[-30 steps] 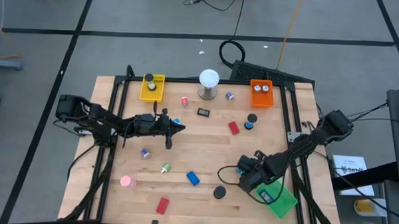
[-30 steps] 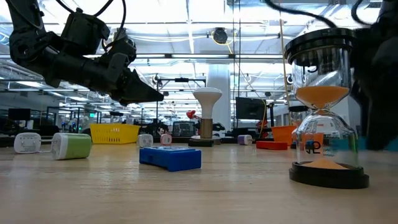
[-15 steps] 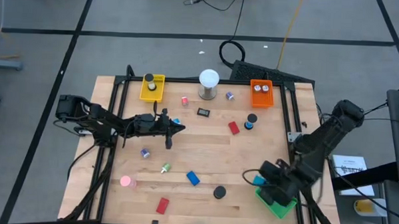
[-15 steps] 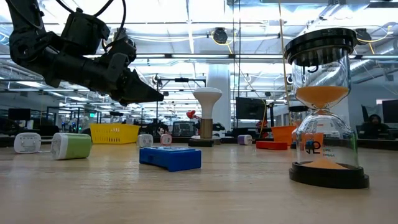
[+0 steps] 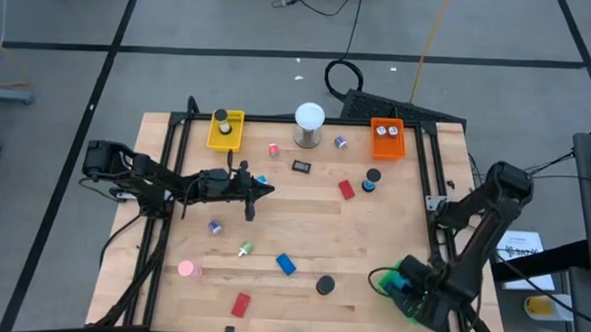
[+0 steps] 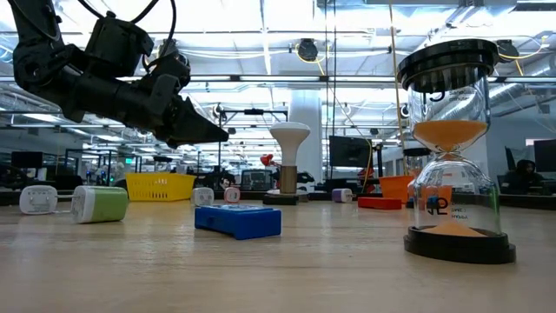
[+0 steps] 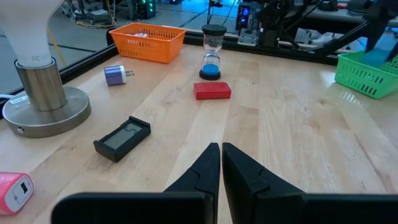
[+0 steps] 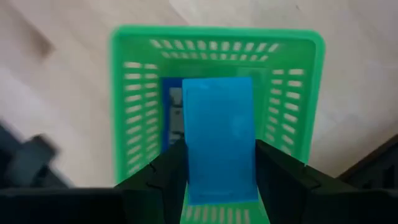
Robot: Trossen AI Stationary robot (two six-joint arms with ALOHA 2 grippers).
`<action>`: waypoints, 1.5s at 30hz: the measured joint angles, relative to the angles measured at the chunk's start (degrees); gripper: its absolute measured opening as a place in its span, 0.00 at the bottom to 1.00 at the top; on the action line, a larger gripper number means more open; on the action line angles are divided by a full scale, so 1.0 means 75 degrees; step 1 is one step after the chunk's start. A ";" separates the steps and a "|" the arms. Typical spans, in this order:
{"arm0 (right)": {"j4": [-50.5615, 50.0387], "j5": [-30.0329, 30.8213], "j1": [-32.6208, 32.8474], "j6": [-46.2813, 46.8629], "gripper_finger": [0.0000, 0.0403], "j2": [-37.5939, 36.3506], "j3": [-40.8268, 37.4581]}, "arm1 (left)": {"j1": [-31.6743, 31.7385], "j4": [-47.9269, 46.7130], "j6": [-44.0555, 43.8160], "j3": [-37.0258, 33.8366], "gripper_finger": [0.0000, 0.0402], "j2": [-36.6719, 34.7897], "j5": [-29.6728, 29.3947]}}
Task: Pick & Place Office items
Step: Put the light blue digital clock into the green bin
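I have my right pincer (image 8: pixel 214 177) closed on a blue flat block (image 8: pixel 217 134), holding it by its two long edges with the fingers (image 8: pixel 283 180) standing about halfway apart. Directly beyond my fingertips is the green tray (image 8: pixel 134 118), its slatted walls framing the block on all sides; I judge the block is over the tray's opening, though I cannot tell whether its far end already rests on the floor of it. The block looks rigid, smooth-faced plastic, light enough that a moderate squeeze carries it, but slick enough to slide if I loosen unevenly; the edge grip near its middle seems the right hold.

My left pincer (image 7: pixel 221 168) hangs shut and empty above the bench (image 5: pixel 303 225). Ahead of its tips lie a red flat block (image 7: pixel 212 91), stiff and low, best pinched across its short width, and beyond that a small blue hourglass (image 7: pixel 212 53), probably fragile and top-heavy, better taken around its end caps than its thin waist. Off to one side of the tips lies a black display piece (image 7: pixel 122 138), flat and hard, and farther off a little purple plug (image 7: pixel 115 75), small enough to call for a careful, centred pinch
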 joint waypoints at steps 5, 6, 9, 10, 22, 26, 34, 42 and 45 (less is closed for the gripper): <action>-0.0034 -0.0250 -0.0107 0.0174 0.37 0.0425 -0.0003 | 0.0001 -0.0026 -0.0015 0.0000 0.05 0.0000 0.0000; -0.0049 -0.0268 -0.0143 0.0178 0.38 0.0472 -0.0003 | 0.0000 -0.0026 -0.0015 0.0000 0.05 0.0000 0.0000; -0.0076 -0.0292 -0.0216 0.0178 0.39 0.0572 -0.0006 | -0.0001 -0.0026 -0.0016 0.0000 0.05 0.0000 0.0000; -0.0085 -0.0290 -0.0256 0.0178 0.40 0.0606 -0.0006 | 0.0000 -0.0031 -0.0018 0.0000 0.05 0.0000 -0.0002; 0.0226 -0.1095 -0.0595 -0.0179 0.41 0.1193 -0.0012 | 0.0001 -0.0084 -0.0047 0.0000 0.05 0.0000 -0.0003; 0.0662 -0.1001 -0.0712 -0.0275 0.41 0.1119 -0.0012 | -0.0002 -0.0084 -0.0075 0.0000 0.05 0.0000 -0.0003; 0.1065 -0.0672 -0.1008 -0.0781 0.42 0.1092 -0.0012 | 0.0001 -0.0247 -0.0123 0.0000 0.05 0.0000 -0.0003; 0.0190 -0.1295 -0.1231 -0.1833 0.52 0.1089 0.0309 | 0.0001 -0.0247 -0.0123 0.0000 0.05 0.0000 -0.0004; -0.0392 -0.1218 -0.1247 -0.2106 0.56 0.1089 0.0750 | -0.0002 -0.0247 -0.0123 0.0000 0.05 0.0000 -0.0003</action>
